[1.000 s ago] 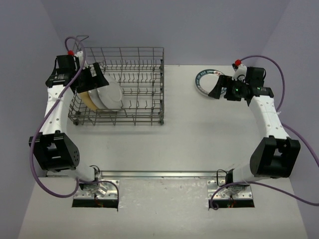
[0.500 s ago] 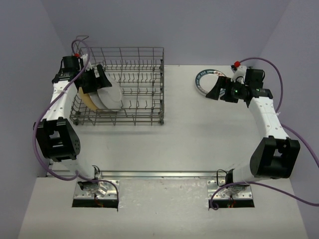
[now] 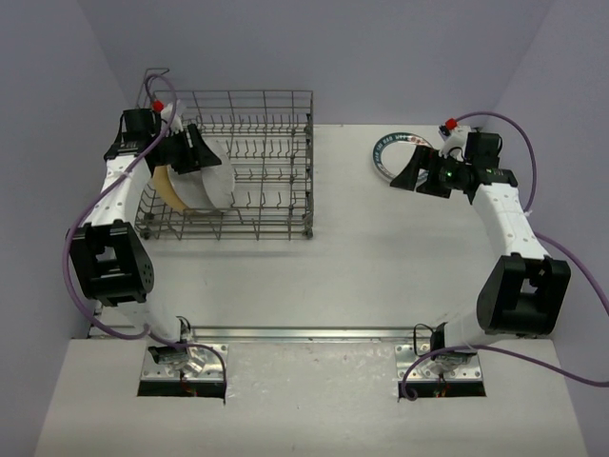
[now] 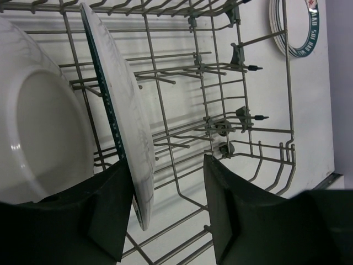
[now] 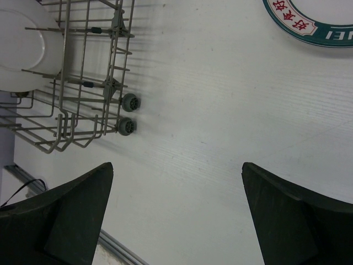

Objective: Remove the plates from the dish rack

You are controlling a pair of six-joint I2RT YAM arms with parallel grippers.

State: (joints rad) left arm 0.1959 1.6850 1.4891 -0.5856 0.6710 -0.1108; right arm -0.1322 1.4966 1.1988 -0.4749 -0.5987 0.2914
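The dish rack point(image 3: 276, 171) is located on the far left part of the table point(image 3: 381, 276). Plates are held upright on edge between the tines at its left end. There a teal-rimmed plate point(image 4: 124, 121) is seen edge-on in the left wrist view, with a white plate point(image 4: 44, 121) just beside it. A tan plate point(image 3: 164, 187) is noted at the rack's left wall in the top view.

The left gripper point(image 4: 165, 176) is lowered into the rack, and the rim of the teal-rimmed plate is straddled by its fingers point(image 4: 105, 215). The jaws are parted: the plate lies against the one finger, while a clear gap is left to the other, so no clamp on the plate is recorded.

On the far right part of the table, well apart from the rack, a stack of plates point(image 3: 385, 152) is laid flat. Its top plate bears a teal band with red characters. The right gripper point(image 5: 176, 171) is held just beside this stack, above bare table. Its jaws are spread wide and nothing is held between them. Two small wheels point(image 5: 129, 102) are noted at the rack's near corner in the right wrist view.
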